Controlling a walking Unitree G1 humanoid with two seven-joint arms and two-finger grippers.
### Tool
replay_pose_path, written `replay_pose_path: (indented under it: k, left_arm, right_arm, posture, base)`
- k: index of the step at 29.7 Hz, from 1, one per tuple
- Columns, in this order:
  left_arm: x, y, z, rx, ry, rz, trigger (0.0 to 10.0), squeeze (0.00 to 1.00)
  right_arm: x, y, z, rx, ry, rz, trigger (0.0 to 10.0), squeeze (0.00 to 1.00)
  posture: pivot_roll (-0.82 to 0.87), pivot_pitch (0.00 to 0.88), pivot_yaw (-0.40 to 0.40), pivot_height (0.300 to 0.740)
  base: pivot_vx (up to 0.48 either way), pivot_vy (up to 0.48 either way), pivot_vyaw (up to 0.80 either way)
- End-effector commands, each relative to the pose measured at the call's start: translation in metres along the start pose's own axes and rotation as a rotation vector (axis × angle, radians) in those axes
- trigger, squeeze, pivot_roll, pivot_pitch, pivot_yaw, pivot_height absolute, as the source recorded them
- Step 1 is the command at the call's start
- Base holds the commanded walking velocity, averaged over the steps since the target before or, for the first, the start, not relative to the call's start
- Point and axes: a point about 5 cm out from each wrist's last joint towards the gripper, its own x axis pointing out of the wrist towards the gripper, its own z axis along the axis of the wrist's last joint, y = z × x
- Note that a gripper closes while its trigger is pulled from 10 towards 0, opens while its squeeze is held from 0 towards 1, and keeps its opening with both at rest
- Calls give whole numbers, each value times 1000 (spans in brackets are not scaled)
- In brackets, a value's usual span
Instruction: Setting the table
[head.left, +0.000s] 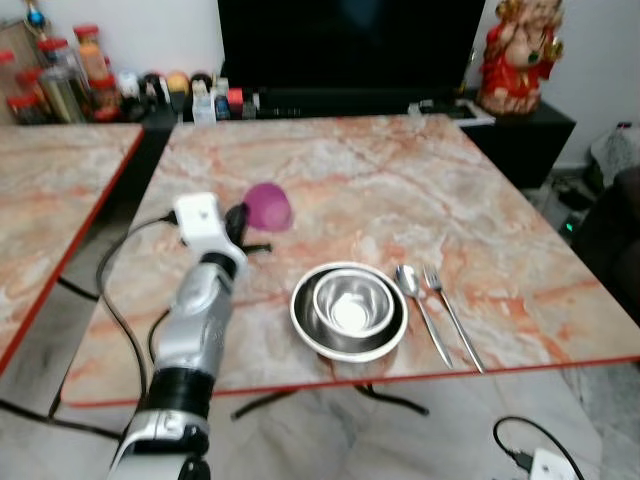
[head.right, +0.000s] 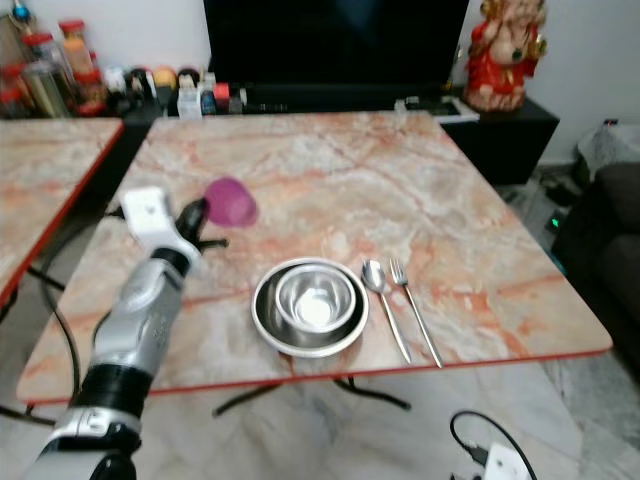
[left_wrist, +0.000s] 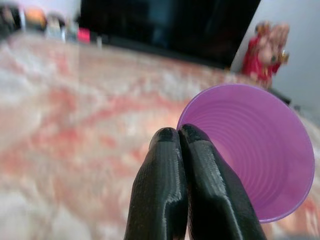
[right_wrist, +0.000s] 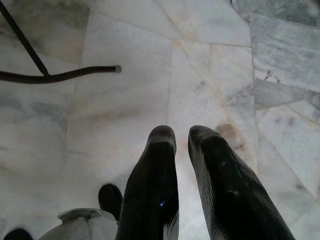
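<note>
Left gripper carried purple cup over table, place setting half done.
Eye views: cup hung left of and beyond nested steel bowls; spoon, fork right of them. Left wrist: fingers pressed together, pinching cup rim; best lowered level, upright, beside bowls before releasing. Right wrist: right gripper idle over floor, fingers slightly parted.

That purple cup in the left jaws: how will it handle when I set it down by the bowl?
The purple cup looks like thin ribbed plastic, so probably very light and easily squashed. The left gripper pinches only its rim with jaws closed, holding it tilted, so it may swing or slip. If released tilted on the smooth marble table, it would likely tip and roll.
</note>
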Motion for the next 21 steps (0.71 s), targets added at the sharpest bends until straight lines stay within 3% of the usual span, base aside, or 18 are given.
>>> replay_pose_path:
  k: [1,5,13,21]
  left_arm:
    - [3,0,1,13,49,4,10000,0]
    - [5,-4,-6,77,167,1,10000,0]
    - [6,-14,3,141,212,-45,10000,0]
    - [15,-16,6,240,266,32,10000,0]
  right_arm:
    - [0,1,1,8,-8,2,10000,0]
    - [0,2,1,9,-7,3,10000,0]
    - [0,2,0,6,-5,4,10000,0]
    - [0,4,0,9,-6,8,10000,0]
  posture:
    - [72,0,-56,736]
    - [70,0,-54,736]
    - [71,0,-53,736]
    - [65,0,-45,736]
  base:
    - [0,0,0]
    - [0,0,0]
    - [0,0,0]
    - [0,0,0]
